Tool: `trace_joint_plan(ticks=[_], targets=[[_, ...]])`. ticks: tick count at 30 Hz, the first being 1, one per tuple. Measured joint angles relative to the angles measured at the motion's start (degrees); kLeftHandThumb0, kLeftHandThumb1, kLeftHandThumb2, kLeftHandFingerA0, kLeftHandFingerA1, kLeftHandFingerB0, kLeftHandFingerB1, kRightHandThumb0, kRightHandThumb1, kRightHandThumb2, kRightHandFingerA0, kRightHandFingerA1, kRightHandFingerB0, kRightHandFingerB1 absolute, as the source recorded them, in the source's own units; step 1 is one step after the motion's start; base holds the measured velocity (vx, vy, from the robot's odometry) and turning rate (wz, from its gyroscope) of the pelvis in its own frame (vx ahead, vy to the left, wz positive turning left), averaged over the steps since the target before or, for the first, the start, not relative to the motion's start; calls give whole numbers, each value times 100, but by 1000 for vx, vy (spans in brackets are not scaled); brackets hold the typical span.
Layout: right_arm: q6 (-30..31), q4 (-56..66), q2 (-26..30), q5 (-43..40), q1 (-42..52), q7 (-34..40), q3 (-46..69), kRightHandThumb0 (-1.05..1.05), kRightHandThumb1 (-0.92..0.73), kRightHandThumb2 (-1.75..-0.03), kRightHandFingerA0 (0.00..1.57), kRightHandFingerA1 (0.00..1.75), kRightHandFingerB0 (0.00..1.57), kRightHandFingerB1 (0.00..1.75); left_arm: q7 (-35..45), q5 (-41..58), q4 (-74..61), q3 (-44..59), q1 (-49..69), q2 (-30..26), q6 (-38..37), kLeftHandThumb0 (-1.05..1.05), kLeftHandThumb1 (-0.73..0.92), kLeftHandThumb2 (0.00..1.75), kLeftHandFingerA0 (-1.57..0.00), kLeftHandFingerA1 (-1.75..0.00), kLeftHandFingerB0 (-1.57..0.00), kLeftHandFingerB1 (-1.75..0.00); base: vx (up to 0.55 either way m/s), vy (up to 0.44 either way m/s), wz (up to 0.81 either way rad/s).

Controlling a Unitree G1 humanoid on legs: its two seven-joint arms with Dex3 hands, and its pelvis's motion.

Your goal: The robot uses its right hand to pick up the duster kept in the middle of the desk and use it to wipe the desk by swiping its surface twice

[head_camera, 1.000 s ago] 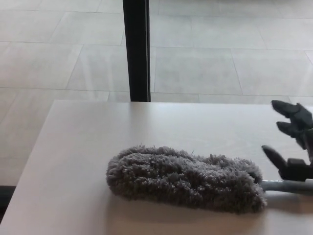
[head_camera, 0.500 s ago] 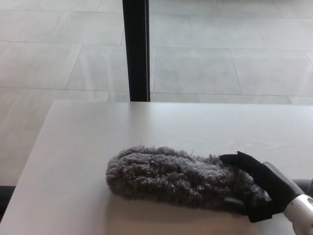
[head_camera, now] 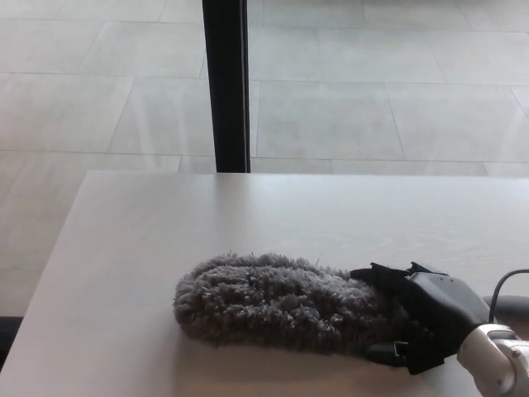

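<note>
My right hand has come in from the right and now closes its fingers around the near right end of the grey duster, which lies mid-counter. I judge the grip nearly set, so lifting comes next.

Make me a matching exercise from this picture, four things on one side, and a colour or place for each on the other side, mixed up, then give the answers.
Things:
1. duster
2. right hand
3. desk
4. post

Descriptions:
A. tall and dark, standing beyond the desk's far edge
B. grey and fluffy, lying on the desk
C. black, closed around the right end of the duster
D. pale, flat surface under the duster

Pairs: 1-B, 2-C, 3-D, 4-A
</note>
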State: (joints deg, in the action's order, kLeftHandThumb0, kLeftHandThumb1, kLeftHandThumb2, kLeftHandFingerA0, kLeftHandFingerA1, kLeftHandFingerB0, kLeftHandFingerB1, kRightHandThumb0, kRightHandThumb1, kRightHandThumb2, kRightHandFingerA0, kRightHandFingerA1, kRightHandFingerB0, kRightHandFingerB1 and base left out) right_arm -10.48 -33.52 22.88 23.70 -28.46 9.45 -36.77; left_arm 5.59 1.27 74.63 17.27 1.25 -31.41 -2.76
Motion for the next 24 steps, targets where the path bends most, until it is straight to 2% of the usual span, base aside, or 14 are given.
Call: trace_joint_plan(ticks=[1, 2, 4, 5, 6, 7, 9, 13, 14, 15, 16, 20, 21, 24], targets=[[-27, -39, 0, 70, -44, 105, -59, -44, -72, -65, 83, 143, 52, 49, 0, 0, 0, -1, 2, 0, 0, -53, 71, 61, -70, -68, -60, -54, 0, 0, 0], [-56, -88, -4, 140, -89, 219, -125, -38, -75, -68, 86, 154, 58, 53, 1, 1, 0, 0, 5, 0, 0, -52, 71, 61, -67, -62, -56, -52, 0, 0, 0], [-119, -179, -25, 287, -158, 480, -257, -36, -75, -62, 87, 154, 62, 54, 2, 0, -1, -1, 6, 0, 0, -52, 72, 62, -66, -60, -54, -50, 0, 0, 0], [-151, -226, -37, 363, -183, 625, -327, -37, -72, -66, 83, 166, 68, 68, 3, 0, -1, -2, 7, 0, 0, -50, 73, 62, -68, -63, -56, -51, 0, 0, 0], [-174, -255, -48, 416, -195, 730, -374, -36, -75, -66, 79, 168, 71, 74, 3, 0, 0, -3, 7, 0, 0, -50, 73, 62, -68, -64, -56, -51, 0, 0, 0], [-197, -288, -64, 477, -204, 852, -431, -35, -70, -66, 81, 166, 79, 81, 4, 0, 0, -3, 6, 0, 0, -50, 73, 62, -68, -65, -56, -51, 0, 0, 0], [-239, -358, -113, 601, -216, 1119, -556, -36, -70, -64, 79, 168, 82, 86, 5, 0, 0, -3, 3, 0, 0, -50, 71, 61, -70, -67, -61, -55, 0, 0, 0], [-279, -496, -218, 782, -219, 1587, -751, -37, -68, -63, 73, 172, 80, 86, 4, 0, 0, -3, -7, 0, 0, -48, 72, 62, -70, -64, -59, -52, 0, 0, 0], [-284, -532, -240, 826, -219, 1704, -798, -37, -67, -62, 76, 169, 81, 87, 4, 0, -1, -4, -11, 0, 0, -46, 72, 62, -71, -61, -59, -51, 0, 0, 0], [-288, -571, -259, 869, -219, 1826, -837, -36, -68, -59, 76, 171, 88, 91, 4, 0, 0, -4, -16, 0, 0, -40, 69, 61, -70, -64, -60, -55, 0, 0, 0], [-293, -614, -277, 908, -219, 1949, -876, -38, -68, -63, 76, 172, 82, 88, 4, 0, 0, -2, -23, 0, 0, -40, 69, 61, -71, -66, -61, -56, 0, 0, 0], [-302, -762, -349, 1029, -216, 2375, -994, -37, -68, -61, 76, 174, 83, 83, 4, 0, 0, 0, -48, 0, 0, -38, 71, 61, -71, -69, -62, -56, 0, 0, 0], [-302, -817, -380, 1071, -210, 2522, -1025, -44, -47, -93, 108, 131, 80, 84, 4, 1, 0, 1, -57, 0, 0, -39, 70, 61, -72, -70, -62, -55, 0, 0, 0], [-307, -917, -466, 1173, -213, 2861, -1066, -41, -48, -93, 107, 130, 79, 86, 4, 1, 0, 2, -81, 0, 0, -37, 68, 60, -70, -68, -61, -55, 0, 0, 0]])
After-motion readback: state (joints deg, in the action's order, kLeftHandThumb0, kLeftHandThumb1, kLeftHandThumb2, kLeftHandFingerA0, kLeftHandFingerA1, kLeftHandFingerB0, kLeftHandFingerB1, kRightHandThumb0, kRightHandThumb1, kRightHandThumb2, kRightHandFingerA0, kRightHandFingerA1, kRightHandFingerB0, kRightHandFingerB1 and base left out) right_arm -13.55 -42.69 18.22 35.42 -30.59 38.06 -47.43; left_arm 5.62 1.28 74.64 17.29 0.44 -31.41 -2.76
